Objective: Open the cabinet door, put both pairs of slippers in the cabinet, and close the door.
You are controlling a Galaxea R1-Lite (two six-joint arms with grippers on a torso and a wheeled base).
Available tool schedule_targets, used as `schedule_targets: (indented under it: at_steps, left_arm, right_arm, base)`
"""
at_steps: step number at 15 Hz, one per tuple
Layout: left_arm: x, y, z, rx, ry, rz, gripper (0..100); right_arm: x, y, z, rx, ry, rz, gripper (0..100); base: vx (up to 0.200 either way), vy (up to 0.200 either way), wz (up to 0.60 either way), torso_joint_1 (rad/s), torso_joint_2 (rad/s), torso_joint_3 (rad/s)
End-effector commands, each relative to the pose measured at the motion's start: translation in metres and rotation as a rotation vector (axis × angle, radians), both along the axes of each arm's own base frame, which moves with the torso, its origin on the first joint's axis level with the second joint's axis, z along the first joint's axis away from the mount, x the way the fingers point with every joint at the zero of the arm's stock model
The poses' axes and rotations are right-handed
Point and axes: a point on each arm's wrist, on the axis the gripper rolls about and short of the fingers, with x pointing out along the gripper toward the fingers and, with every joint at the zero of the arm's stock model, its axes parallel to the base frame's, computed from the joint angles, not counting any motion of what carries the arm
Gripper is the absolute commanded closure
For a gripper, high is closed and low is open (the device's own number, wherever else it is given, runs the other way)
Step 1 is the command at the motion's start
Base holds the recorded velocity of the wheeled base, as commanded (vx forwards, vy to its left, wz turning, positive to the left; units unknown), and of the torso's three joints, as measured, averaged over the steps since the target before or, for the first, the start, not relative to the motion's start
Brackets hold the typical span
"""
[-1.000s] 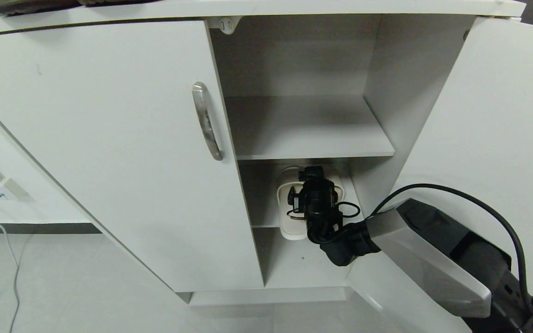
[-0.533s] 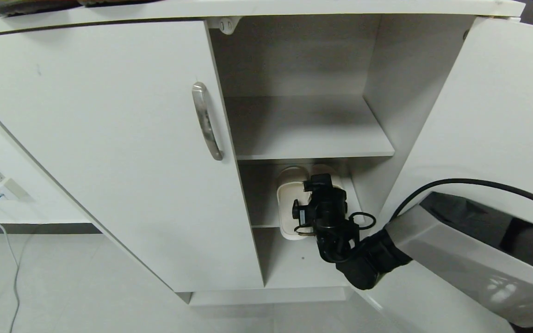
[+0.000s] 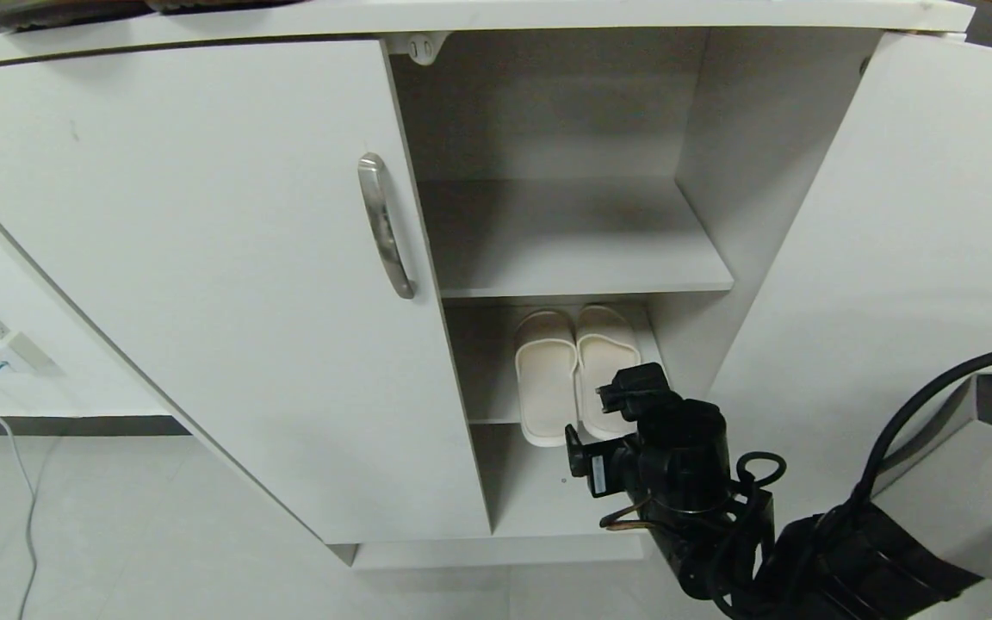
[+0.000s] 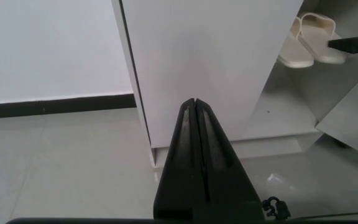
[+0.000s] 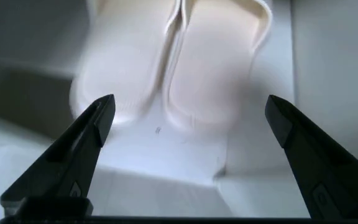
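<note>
My left gripper (image 4: 194,106), fingers pressed shut on nothing, hangs low over the floor (image 4: 61,162) before the cabinet (image 3: 548,15). At far left, a wall socket (image 3: 7,351) holds a blue cable. A dark object (image 3: 40,12) lies on the cabinet top, cut by the frame; I cannot tell what it is. The left door (image 3: 203,258) is closed, its metal handle (image 3: 384,226) upright. Right of it, the upper shelf (image 3: 573,241) is bare. Below, a cream pair of slippers (image 3: 573,370) lies side by side, touching, heels jutting over the lower shelf's near edge. My right gripper (image 5: 189,109) hangs just near of them, jaws spread wide, holding nothing. The right door (image 3: 909,241) stands open.
</note>
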Motion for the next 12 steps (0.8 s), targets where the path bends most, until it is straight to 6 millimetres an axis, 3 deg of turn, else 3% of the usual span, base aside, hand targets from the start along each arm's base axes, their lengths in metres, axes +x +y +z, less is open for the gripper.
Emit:
schedule_targets:
  at_steps: [1,5,12]
  left_arm:
    - [0.0001,0.0,0.0,-0.001,0.002,0.0,100]
    - [0.0001,0.0,0.0,-0.001,0.002,0.0,100]
    - [0.0001,0.0,0.0,-0.001,0.002,0.0,100]
  right_arm:
    - [-0.009,-0.0001,0.0078,0.012,-0.01,0.02,0]
    - [-0.0116,0.0002,0.0051,0.008,-0.002,0.028,0]
    - [-0.0156,0.0014,0.0044,0.016,-0.008,0.042,0]
  base:
    - [-0.2,0.0,0.0,0.002,0.0,0.002]
    - [-0.2,0.0,0.0,0.005,0.0,0.002]
    - [0.0,0.0,0.0,0.0,0.0,0.0]
